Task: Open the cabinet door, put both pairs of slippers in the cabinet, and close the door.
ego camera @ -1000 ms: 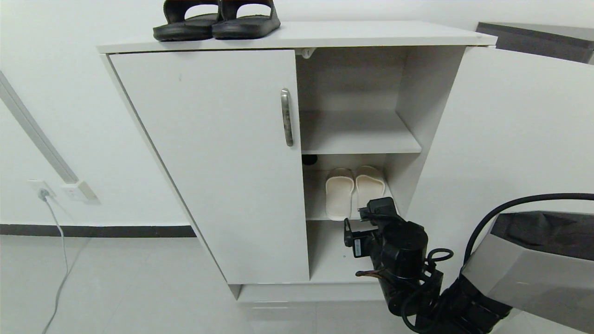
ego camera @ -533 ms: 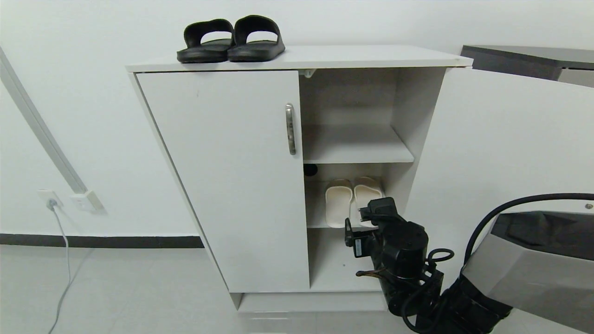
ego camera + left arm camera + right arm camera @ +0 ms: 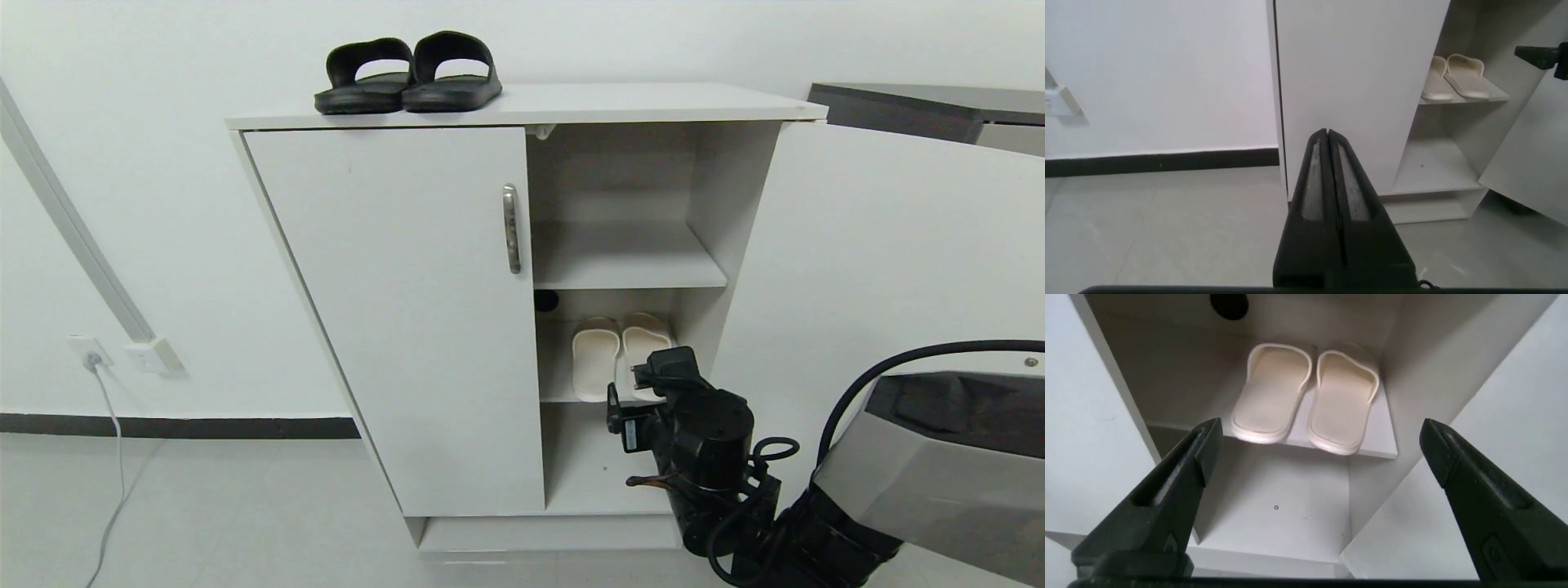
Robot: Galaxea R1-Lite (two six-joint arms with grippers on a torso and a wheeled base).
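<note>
A wall socket (image 3: pixel 86 349) with a grey cable (image 3: pixel 110 457) trailing to the tiled floor (image 3: pixel 204 506) sits at 9 o'clock in the head view. The left tool (image 3: pixel 1327 143), its fingers pressed together on nothing, points forward at the white cabinet (image 3: pixel 571 102).

At 11 o'clock, a pair of black slippers (image 3: pixel 408 75) stands side by side on the cabinet's top surface, toes toward the wall, above the shut left door (image 3: pixel 392 310). That door's metal handle (image 3: pixel 511 229) runs upright along its inner edge.

Past the handle, the right half of the cabinet stands open. Its upper shelf (image 3: pixel 629 257) is bare, and a dark round hole (image 3: pixel 545 300) shows in the back panel just beneath it. On the middle shelf a pair of cream slippers (image 3: pixel 620 355) lies side by side, soles down, at roughly 5 o'clock from the scene's centre.

The right tool (image 3: pixel 1319 433) hangs just in front of that shelf, at 6 o'clock from the cream pair, its fingers spread wide and holding nothing.

At 3 o'clock, the right door (image 3: pixel 882 261) is swung fully outward. A grey-topped unit (image 3: pixel 922 94) stands behind it at 1 o'clock.
</note>
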